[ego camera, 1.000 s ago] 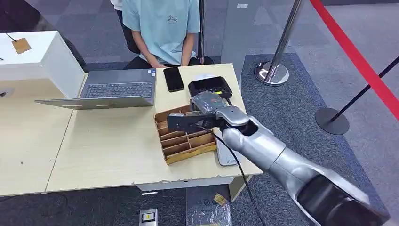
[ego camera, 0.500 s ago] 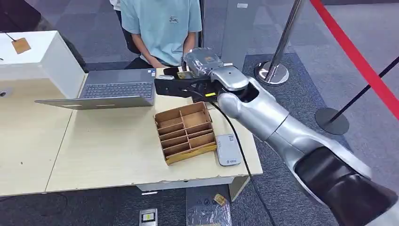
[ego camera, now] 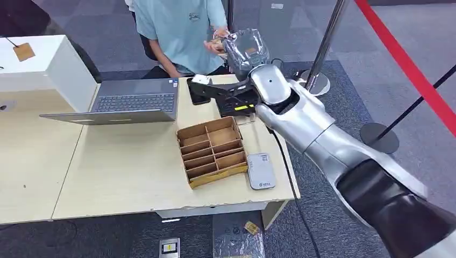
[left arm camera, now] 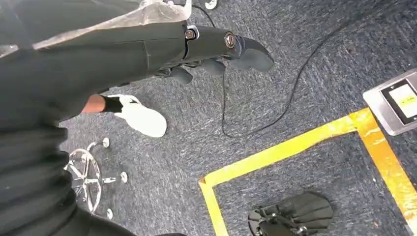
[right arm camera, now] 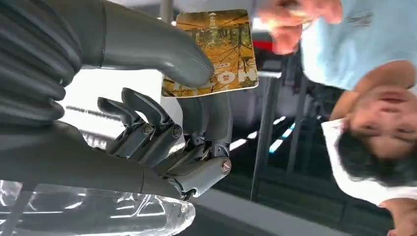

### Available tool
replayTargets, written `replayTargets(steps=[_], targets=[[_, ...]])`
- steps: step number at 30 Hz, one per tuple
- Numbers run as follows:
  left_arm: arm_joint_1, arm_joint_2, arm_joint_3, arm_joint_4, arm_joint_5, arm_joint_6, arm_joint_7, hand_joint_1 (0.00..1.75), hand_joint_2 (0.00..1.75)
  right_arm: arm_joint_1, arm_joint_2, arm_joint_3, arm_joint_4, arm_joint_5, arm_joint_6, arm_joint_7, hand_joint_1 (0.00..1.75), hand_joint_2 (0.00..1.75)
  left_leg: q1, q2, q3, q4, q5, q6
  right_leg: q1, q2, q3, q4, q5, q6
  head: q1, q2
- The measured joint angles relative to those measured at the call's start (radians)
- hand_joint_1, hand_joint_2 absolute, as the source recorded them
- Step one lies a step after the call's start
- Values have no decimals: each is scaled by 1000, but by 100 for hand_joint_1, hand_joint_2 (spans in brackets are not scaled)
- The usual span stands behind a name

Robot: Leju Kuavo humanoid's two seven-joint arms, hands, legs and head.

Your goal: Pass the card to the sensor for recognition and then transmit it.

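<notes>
My right hand (ego camera: pixel 226 92) is raised above the far edge of the table (ego camera: pixel 123 172), stretched toward a seated person (ego camera: pixel 183 27). In the right wrist view the hand (right arm camera: pixel 162 128) pinches a card (right arm camera: pixel 216 54) with an orange autumn picture between its thumb and a finger. The person's blurred hand (right arm camera: pixel 297 19) is right at the card's far edge; contact cannot be made out. That same hand (ego camera: pixel 218 45) is lifted near my wrist. The black sensor box (ego camera: pixel 236 107) sits below my hand. My left hand (left arm camera: pixel 216 46) hangs over the floor, holding nothing.
A cardboard divider tray (ego camera: pixel 212 151) and a white reader (ego camera: pixel 261 171) lie near the table's right front. An open laptop (ego camera: pixel 134 102) and a dark phone (ego camera: pixel 194 95) are at the back. Stanchions (ego camera: pixel 313 80) with a red belt (ego camera: pixel 408 64) stand to the right.
My right arm rose from above the tray and black box and swung out toward the person, carrying the card. The person's hand came up to meet it.
</notes>
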Motion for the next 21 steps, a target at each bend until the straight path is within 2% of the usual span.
replayTargets(steps=[5,11,12,13,21], targets=[[1,0,0,0,-9,0,4,0,175,17,-26,-8,23,137,-34,-9,175,175,0,0,0,0,0,0,0,0,0,0,0,0,0,0],[3,0,0,0,-12,0,5,0,175,46,-46,-23,42,156,-31,-20,175,175,0,0,0,0,0,0,0,0,0,0,0,0,0,0],[3,0,0,0,-12,0,5,0,175,51,-48,-26,46,157,-30,-21,152,175,0,0,0,0,0,0,0,0,0,0,0,0,0,0],[3,0,-1,0,-12,0,5,0,175,56,-51,-27,48,157,-29,-23,3,175,0,0,0,0,0,0,0,0,0,0,0,0,0,0],[3,-5,-1,0,-16,0,4,0,175,83,-59,-48,61,158,-23,-24,0,175,0,0,0,0,0,0,0,0,0,0,0,0,0,0]])
